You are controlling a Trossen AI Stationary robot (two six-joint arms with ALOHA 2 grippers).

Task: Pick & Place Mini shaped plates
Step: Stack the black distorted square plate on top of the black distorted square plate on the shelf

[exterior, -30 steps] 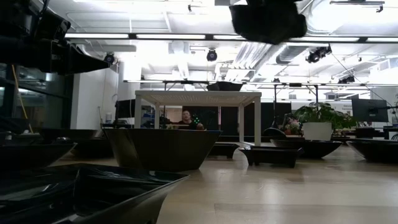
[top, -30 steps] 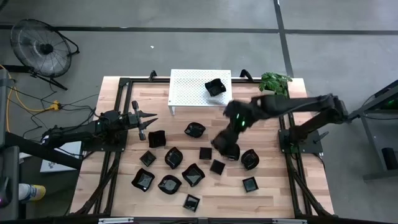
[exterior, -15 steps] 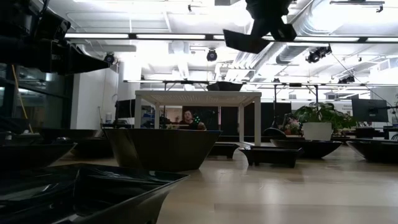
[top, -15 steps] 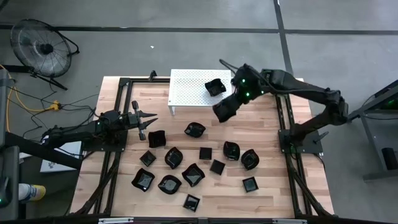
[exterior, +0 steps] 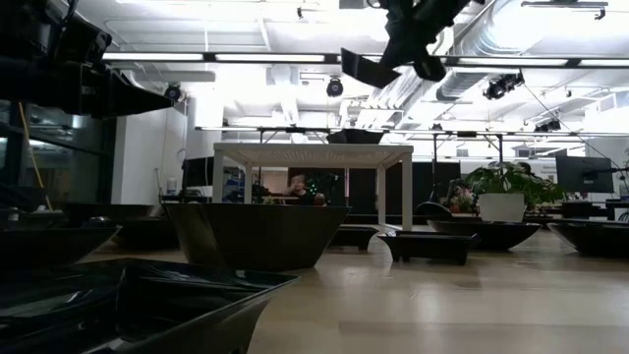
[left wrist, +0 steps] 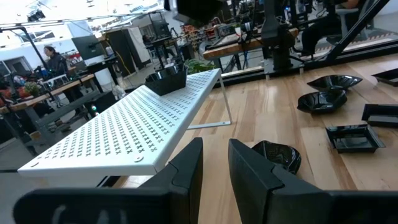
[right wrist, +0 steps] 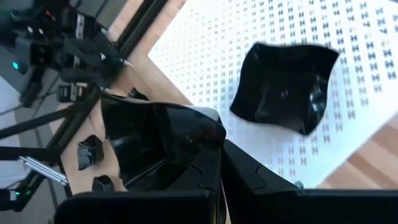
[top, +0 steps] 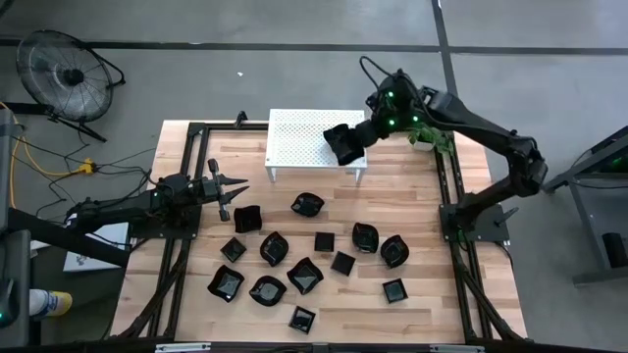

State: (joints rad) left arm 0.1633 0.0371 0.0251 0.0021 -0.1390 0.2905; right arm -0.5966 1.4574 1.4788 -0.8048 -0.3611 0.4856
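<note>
My right gripper (top: 365,132) is shut on a glossy black mini plate (top: 345,149) (right wrist: 155,143), held in the air over the right end of the white perforated stand (top: 294,137). In the low view this plate (exterior: 366,69) hangs high above the stand top. Another black plate (right wrist: 283,84) (left wrist: 166,78) rests on its base on the stand. Several more black plates (top: 304,275) lie on the wooden table. My left gripper (top: 235,186) is open and waits at the table's left side. My right gripper holds the mini plate by its rim on the side nearest the wrist (right wrist: 208,140), pinched between the two fingers. The plate is lifted clear and tilted, its hollow showing in the wrist view. The fingers themselves cover the exact place of contact.
A potted plant (top: 432,127) stands at the table's far right corner, next to the stand. Black frame rails (top: 182,255) run along the table's left and right sides. A fan (top: 69,74) sits on the floor beyond the left far corner. A person (left wrist: 56,62) shows in the room behind.
My right gripper, shut on the plate throughout, has travelled from above the middle of the table toward the far edge. It now hangs over the right end of the white stand. The plate stayed clear of the table and has turned in the air.
</note>
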